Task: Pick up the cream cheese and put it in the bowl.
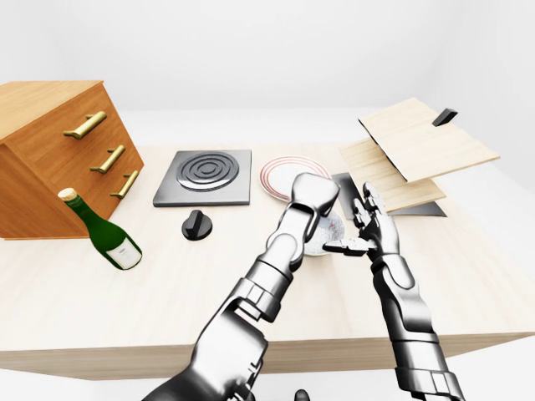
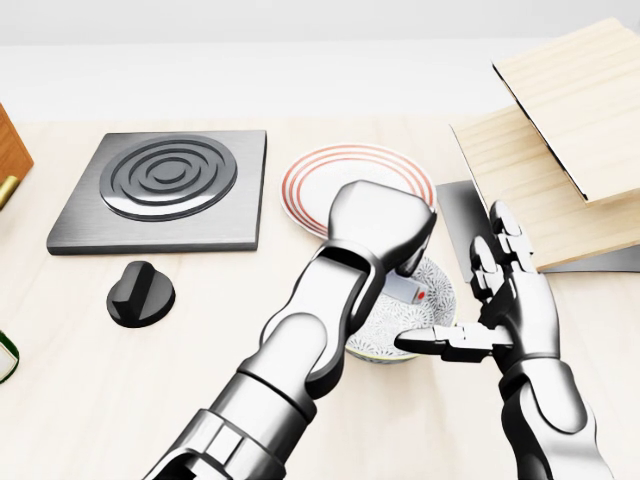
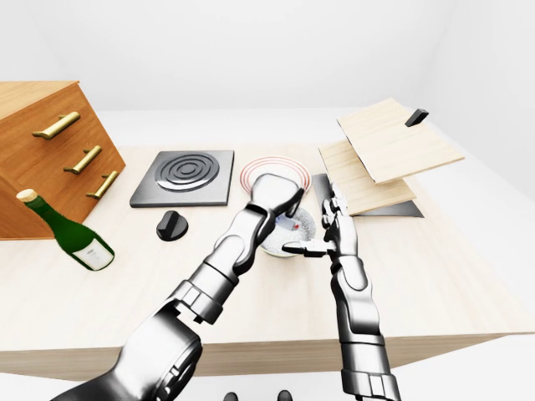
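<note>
left hand (image 1: 315,196) over bowl (image 1: 333,236) | right hand (image 1: 374,232) beside, fingers spread

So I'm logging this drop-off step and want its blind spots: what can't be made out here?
- Left hand fingers: head view, hidden under its own shell, so the grip on the cream cheese is unclear.
- Bowl: partly covered by the left arm.
- Wine bottle: label too small in the left-eye view.
- Drawer cabinet: cut by the left edge.
</note>
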